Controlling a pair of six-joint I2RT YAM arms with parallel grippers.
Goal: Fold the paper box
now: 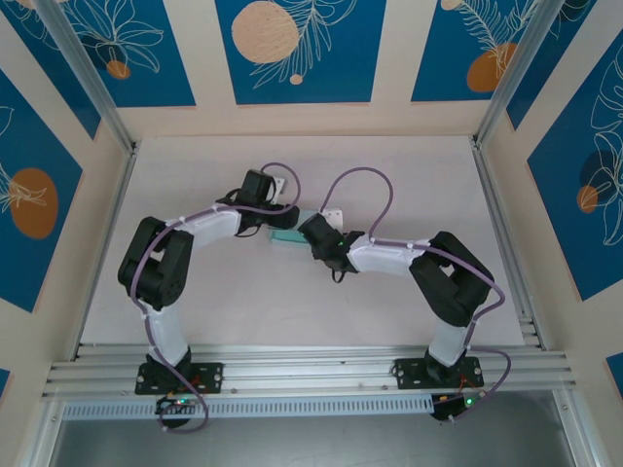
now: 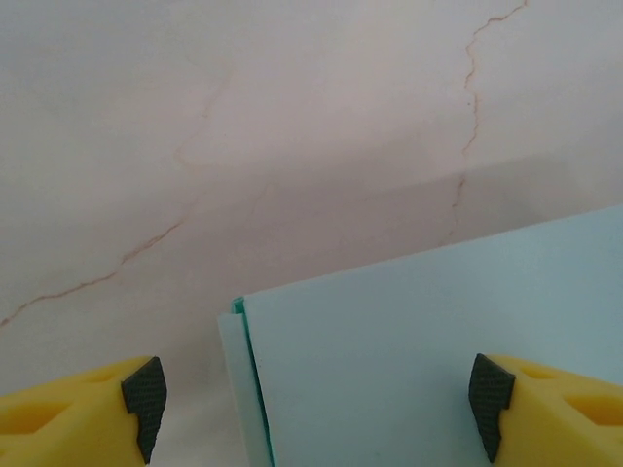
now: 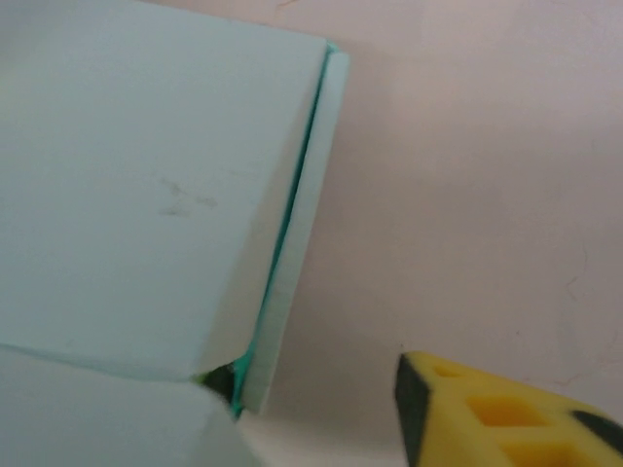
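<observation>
The left gripper [image 2: 313, 401] stood released, its yellow fingers [image 2: 68, 413] spread wide. The paper box [image 2: 438, 321] lay flat on the table [image 2: 292, 117] between and ahead of them, its doubled edge just inside the left finger. One finger [image 3: 506, 409] of the right gripper [image 1: 311, 233] showed, apart from the box's edge; that gripper was about half open and still opening.
</observation>
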